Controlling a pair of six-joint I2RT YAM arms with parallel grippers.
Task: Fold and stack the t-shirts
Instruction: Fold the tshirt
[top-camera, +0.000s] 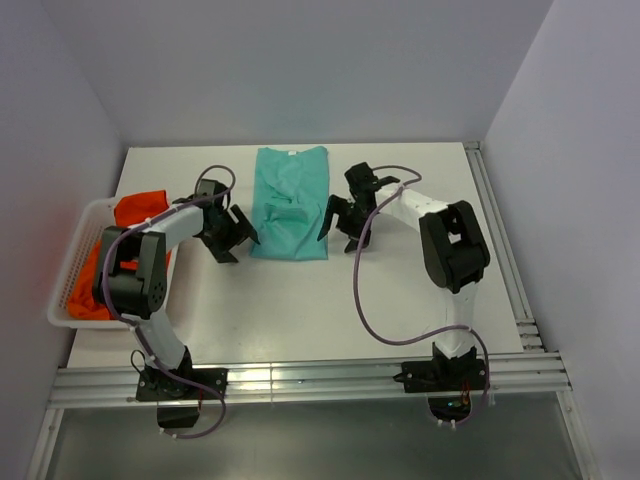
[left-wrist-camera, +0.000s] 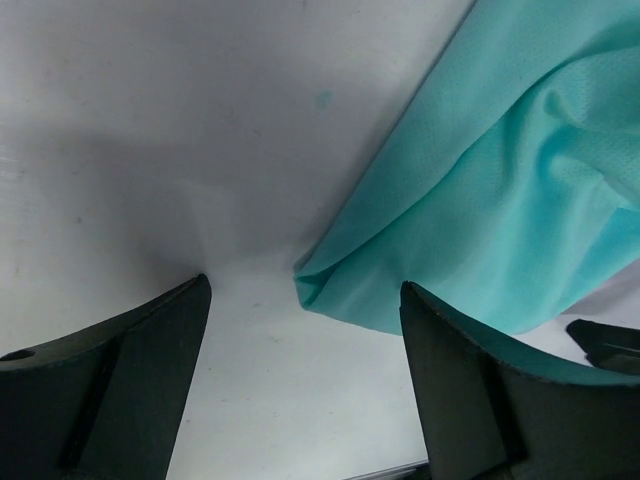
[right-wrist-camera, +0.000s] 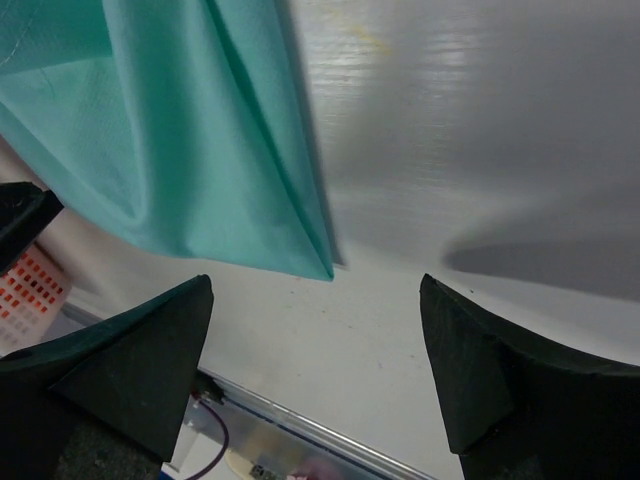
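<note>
Teal-green t-shirt (top-camera: 290, 205) lies mid-desk toward the far edge, neck label at the far end, its sides apparently already turned in to make a narrow strip. Your left gripper (top-camera: 233, 235) and right gripper (top-camera: 342, 225) hang spread and empty, each just beside a near corner of the hem. The step in hand looks like the crosswise fold. You would next need to pinch all layers at both corners together, then carry the hem evenly toward the collar. The orange-red t-shirts (top-camera: 140, 208) wait in the white basket (top-camera: 70, 280) at the desk's (top-camera: 420, 300) left edge.
</note>
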